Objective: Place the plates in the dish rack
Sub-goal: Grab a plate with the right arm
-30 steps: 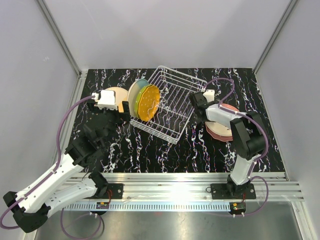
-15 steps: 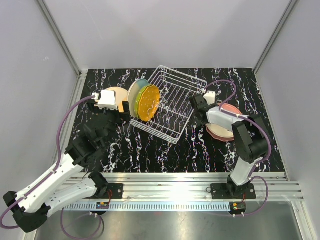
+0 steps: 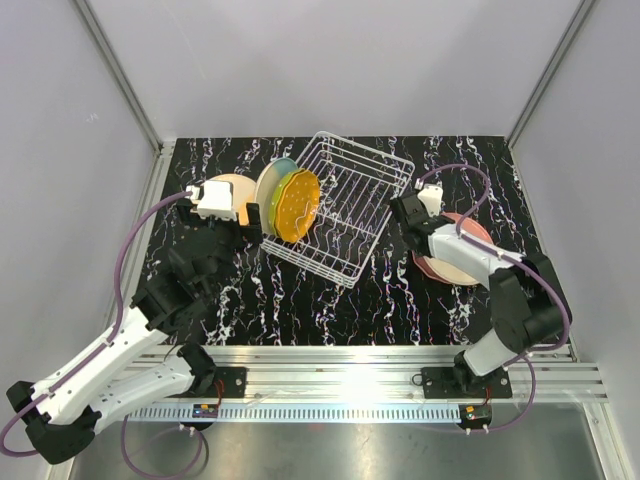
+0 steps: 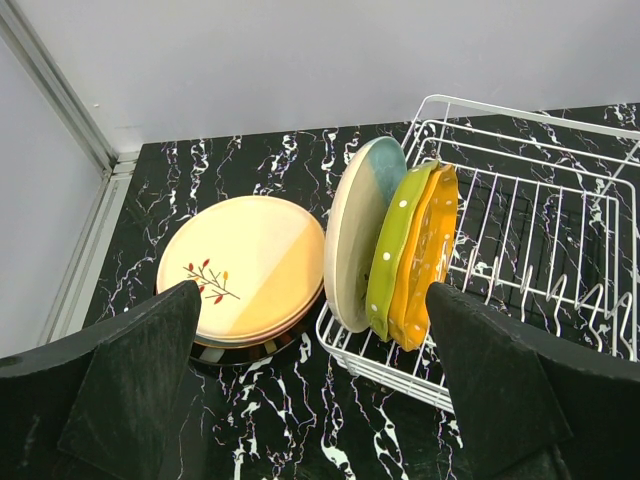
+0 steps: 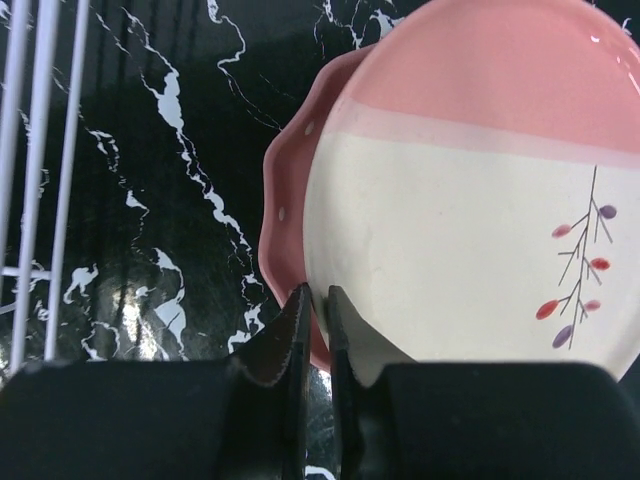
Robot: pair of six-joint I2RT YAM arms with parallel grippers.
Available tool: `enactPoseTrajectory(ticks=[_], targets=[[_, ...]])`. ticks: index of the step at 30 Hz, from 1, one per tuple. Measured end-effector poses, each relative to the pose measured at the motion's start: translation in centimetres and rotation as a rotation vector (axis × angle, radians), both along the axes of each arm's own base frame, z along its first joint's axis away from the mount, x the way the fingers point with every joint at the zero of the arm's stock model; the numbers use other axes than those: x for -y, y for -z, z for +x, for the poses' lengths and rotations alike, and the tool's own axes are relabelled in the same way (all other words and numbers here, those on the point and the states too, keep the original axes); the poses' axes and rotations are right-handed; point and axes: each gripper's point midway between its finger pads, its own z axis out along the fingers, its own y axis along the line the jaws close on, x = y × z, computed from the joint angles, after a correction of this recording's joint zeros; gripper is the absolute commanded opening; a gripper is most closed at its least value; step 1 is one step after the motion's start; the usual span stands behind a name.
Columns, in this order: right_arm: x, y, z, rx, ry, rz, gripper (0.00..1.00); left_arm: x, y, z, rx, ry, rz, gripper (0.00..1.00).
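The white wire dish rack [image 3: 350,190] stands at the back middle, with three plates upright at its left end: cream-blue [image 4: 360,235], yellow-green [image 4: 400,245] and orange [image 4: 430,250]. A peach plate with a sprig motif [image 4: 245,265] tops a flat stack left of the rack. My left gripper [image 4: 312,300] hovers open before that stack and the rack corner. On the right, a pink-and-cream sprig plate [image 5: 470,200] lies on a scalloped pink plate [image 5: 285,200]. My right gripper [image 5: 318,300] pinches the top plate's near-left rim, one finger under it and one over.
A dark plate edge [image 4: 240,352] shows under the peach stack. The right stack [image 3: 462,262] lies just right of the rack, partly covered by my right forearm. White rack wires [image 5: 40,150] run along the left of the right wrist view. Grey walls enclose the black marbled table [image 3: 300,300].
My right arm has moved slightly at the right-hand stack, and its jaws have closed from wide open onto the top plate's rim. The left arm and the rack's plates have not moved.
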Motion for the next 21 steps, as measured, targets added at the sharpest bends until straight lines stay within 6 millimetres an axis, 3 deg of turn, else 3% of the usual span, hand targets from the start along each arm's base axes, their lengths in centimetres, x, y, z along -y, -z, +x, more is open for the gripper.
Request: enactPoseTrajectory(ticks=[6,13,17,21], targets=[[-0.2,-2.0,-0.6,0.044,-0.022,0.046,0.00,0.0,0.0,0.0,0.000,0.002,0.000,0.99],[-0.5,-2.8,-2.0,0.058,-0.067,0.099,0.00,0.9,0.2,-0.2,-0.007,0.038,-0.004,0.99],[-1.1,-3.1,-1.9,0.061,-0.101,0.119,0.00,3.1,1.3,0.0,-0.049,0.112,-0.028,0.99],[-1.5,-3.4,-1.5,0.047,-0.144,0.110,0.00,6.8,2.8,0.4,-0.165,0.222,-0.059,0.99]])
